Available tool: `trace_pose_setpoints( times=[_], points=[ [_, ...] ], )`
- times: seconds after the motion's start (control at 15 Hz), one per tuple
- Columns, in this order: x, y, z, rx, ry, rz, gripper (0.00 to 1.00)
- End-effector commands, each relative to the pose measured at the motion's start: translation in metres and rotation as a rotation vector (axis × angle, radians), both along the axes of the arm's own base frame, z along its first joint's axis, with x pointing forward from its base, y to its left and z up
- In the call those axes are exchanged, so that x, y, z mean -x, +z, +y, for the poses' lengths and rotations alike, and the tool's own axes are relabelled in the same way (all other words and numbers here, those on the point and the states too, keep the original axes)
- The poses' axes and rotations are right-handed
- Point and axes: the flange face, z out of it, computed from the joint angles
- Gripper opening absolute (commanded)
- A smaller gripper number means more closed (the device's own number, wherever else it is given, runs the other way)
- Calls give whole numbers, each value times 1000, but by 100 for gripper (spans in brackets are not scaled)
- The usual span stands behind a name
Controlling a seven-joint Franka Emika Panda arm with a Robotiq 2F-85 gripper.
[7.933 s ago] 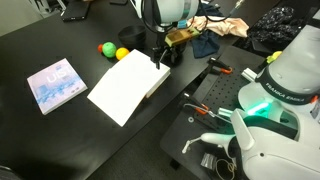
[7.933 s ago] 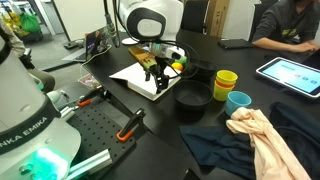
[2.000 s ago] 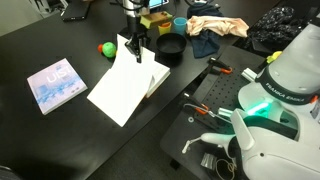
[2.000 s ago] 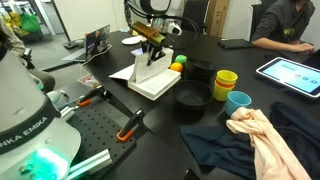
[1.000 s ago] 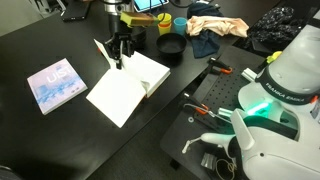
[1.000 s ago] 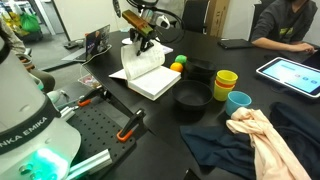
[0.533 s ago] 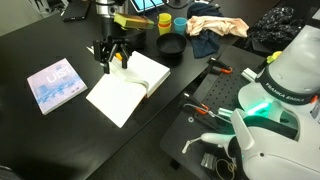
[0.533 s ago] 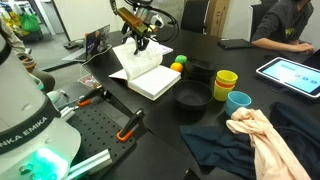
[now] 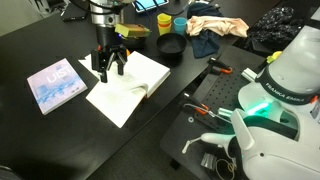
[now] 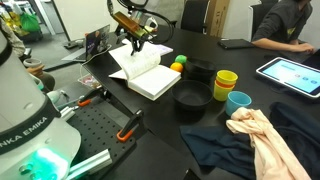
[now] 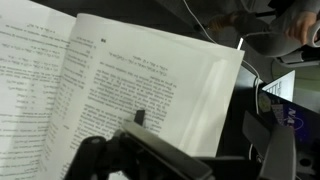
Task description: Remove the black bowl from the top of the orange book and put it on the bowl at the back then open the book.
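End effector [image 9: 105, 64] open near a raised page at the orange book [image 9: 128, 86] far edge (lying open), another book, balls and bowls around

Even indoor light, soft wrist blur

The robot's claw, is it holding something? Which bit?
No, the gripper is open near the far edge of the orange book's opened pages, holding nothing.

We see the orange book [image 9: 128, 82] lying open mid-table, white printed pages [image 11: 150, 90] facing up. The black bowl [image 9: 169, 47] sits stacked toward the tabletop's back edge.
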Motion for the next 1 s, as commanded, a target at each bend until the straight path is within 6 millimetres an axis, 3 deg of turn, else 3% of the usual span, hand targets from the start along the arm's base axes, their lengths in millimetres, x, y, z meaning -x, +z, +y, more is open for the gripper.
trace_pose_setpoints(
  times=[0.0,0.47,0.73,0.93],
  points=[
    [-5,-22,10,54,91,-88,100],
    [-15,-60,25,150,206,-232,100],
    [-20,-58,41,108,199,-238,100],
    [-20,-45,52,73,206,-241,100]
  ],
)
